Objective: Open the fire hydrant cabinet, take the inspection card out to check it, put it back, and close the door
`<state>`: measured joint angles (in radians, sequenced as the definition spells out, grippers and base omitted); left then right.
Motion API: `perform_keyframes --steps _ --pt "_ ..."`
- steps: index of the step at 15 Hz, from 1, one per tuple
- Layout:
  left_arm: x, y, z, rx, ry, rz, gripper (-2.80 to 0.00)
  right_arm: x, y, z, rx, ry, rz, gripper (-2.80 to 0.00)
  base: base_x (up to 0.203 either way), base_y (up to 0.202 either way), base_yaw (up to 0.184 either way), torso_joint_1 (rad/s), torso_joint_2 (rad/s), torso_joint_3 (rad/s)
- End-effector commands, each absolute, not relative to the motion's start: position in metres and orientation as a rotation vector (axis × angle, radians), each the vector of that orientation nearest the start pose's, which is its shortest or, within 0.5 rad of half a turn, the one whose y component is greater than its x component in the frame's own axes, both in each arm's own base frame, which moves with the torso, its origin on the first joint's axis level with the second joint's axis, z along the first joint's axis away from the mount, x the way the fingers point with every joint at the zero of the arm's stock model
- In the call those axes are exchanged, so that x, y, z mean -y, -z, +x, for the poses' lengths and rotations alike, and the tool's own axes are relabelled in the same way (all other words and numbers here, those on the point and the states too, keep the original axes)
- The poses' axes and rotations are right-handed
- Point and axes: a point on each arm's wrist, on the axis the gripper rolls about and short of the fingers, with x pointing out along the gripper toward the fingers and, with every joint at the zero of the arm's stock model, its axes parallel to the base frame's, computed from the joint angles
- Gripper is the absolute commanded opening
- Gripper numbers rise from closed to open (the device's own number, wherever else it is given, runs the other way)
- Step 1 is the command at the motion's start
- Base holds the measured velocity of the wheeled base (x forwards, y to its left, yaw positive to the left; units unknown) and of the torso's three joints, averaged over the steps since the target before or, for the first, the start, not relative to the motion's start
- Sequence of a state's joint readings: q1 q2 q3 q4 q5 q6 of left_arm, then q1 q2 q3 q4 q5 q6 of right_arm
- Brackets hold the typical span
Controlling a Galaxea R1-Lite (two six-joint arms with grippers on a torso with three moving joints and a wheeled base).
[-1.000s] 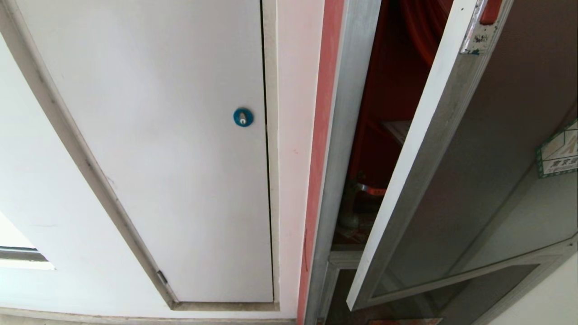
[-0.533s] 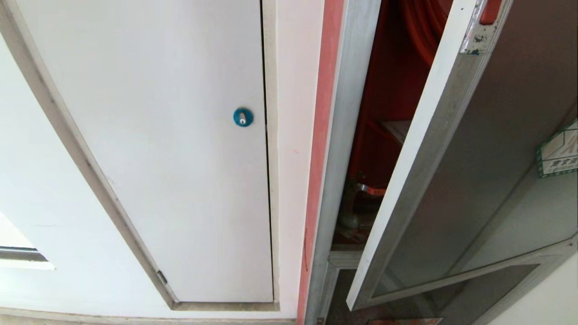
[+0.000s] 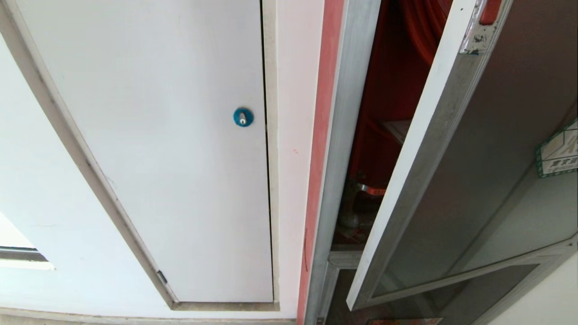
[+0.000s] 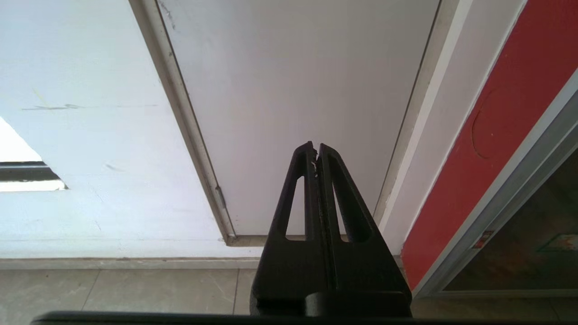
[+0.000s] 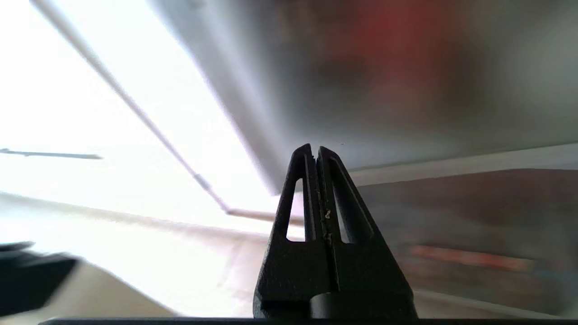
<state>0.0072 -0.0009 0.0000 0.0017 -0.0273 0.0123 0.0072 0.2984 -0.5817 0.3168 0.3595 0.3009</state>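
Far left in the head view: white wall, then the white door [image 3: 171,149] with its blue round lock [image 3: 243,117], shut in its grey frame. Next a pinkish-red strip [image 3: 318,149] down the wall edge, then the fire hydrant cabinet [image 3: 336,149]: silver metal frame, long axis upright, red inside, with a red hose reel [image 3: 422,27] at top, a white sheet-like edge [image 3: 397,128] mid-height that can't be identified for sure, and a metal valve [image 3: 356,198] with a red part low down. Right of that gap, the door [image 3: 492,149]: dark frosted glass in a silver frame, ajar, free edge swung out toward the camera with hinges off to the right, long axis vertical, red latch [image 3: 490,10] at the top, green-bordered sticker [image 3: 560,151] at the right edge. Below it a smaller dark glass panel [image 3: 483,293]. Neither arm shows in the head view. Left claw [image 4: 316,146] has its fingers pressed together, empty, aimed at the white door's lower corner above the tiled floor [image 4: 126,291]. Right claw [image 5: 315,149] is also closed tight with nothing in it, facing the door's lower frame; that view is smeared. Versus a second ago the head view is unchanged: door at the same angle, same gap, cabinet contents in place.
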Motion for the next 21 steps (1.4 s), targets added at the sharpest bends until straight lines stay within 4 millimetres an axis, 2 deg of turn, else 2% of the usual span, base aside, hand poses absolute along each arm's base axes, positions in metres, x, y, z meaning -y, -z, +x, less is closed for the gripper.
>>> perform_keyframes --steps 1,5,13,17,19,21 --pt "0.001 -0.075 -0.023 -0.001 0.020 0.012 -2.80 -0.009 -0.213 -0.030 -0.133 -0.400 0.321 -2.80 0.000 0.000 0.000 0.000 0.00 0.000" --pt "0.001 -0.075 -0.023 -0.001 0.020 0.012 -2.80 -0.011 -0.233 -0.006 -0.225 -0.509 0.350 -2.80 0.000 0.000 0.000 0.000 0.00 0.000" --pt "0.001 -0.075 -0.023 -0.001 0.020 0.012 -2.80 -0.016 -0.279 0.055 -0.255 -0.636 0.348 -2.80 0.000 0.000 0.000 0.000 0.00 0.000" --pt "0.001 -0.075 -0.023 -0.001 0.020 0.012 -2.80 -0.030 -0.287 0.089 -0.282 -0.757 0.306 -2.80 0.000 0.000 0.000 0.000 0.00 0.000" --pt "0.001 -0.075 -0.023 -0.001 0.020 0.012 -2.80 -0.042 -0.291 0.094 -0.257 -0.788 0.276 -2.80 0.000 0.000 0.000 0.000 0.00 0.000" --pt "0.001 -0.075 -0.023 -0.001 0.020 0.012 -2.80 -0.053 -0.292 0.091 -0.244 -0.789 0.255 -2.80 0.000 0.000 0.000 0.000 0.00 0.000"
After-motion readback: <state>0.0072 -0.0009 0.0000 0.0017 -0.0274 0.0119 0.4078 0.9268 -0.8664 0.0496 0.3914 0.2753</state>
